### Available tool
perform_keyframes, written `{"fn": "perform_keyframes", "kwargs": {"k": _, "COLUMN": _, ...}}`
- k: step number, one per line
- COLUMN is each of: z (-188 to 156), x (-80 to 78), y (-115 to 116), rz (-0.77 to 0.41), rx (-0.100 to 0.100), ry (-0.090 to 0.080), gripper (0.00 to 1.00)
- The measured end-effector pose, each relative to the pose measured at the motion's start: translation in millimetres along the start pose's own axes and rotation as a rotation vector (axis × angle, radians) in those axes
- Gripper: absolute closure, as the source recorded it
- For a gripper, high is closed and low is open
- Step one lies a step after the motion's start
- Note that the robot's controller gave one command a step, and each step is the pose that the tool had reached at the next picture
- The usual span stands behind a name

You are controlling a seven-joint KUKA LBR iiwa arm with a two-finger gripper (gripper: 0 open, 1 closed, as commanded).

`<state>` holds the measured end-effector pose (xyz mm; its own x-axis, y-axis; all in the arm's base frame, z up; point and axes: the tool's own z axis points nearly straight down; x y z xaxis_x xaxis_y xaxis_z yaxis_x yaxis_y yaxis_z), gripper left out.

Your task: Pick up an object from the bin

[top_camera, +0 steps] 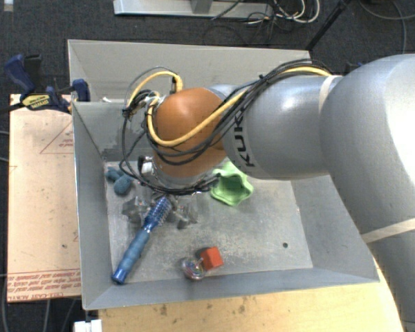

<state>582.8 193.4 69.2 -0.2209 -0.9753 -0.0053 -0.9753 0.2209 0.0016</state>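
My gripper (160, 214) hangs low over the left half of the bin, under the orange cover. It stands open, with one grey finger (133, 209) on the left and the other on the right. A blue brush-like tool (140, 241) lies slanted on the floor. Its ribbed upper end sits between the fingers and its handle runs down-left toward the front wall. A crumpled green cloth (232, 185) lies just right of the gripper. Two small blue-grey lumps (118, 179) lie to its upper left.
An orange-red block (210, 257) with a small clear rounded thing (191, 268) beside it lies near the front wall. The big grey arm covers the bin's right and back. Bare floor shows at the right front.
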Motion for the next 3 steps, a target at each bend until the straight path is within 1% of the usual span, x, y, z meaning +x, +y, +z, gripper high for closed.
{"fn": "perform_keyframes", "kwargs": {"k": 1, "z": 0.7, "x": 0.2, "y": 0.1, "rz": 0.001, "rx": 0.000, "ry": -0.001, "gripper": 1.00}}
{"fn": "perform_keyframes", "kwargs": {"k": 2, "z": -32.0, "x": -1.1, "y": 0.1, "rz": 0.003, "rx": 0.003, "ry": 0.001, "gripper": 1.00}}
{"fn": "perform_keyframes", "kwargs": {"k": 3, "z": -85.2, "x": -2.8, "y": -0.6, "rz": 0.006, "rx": 0.007, "ry": 0.000, "gripper": 1.00}}
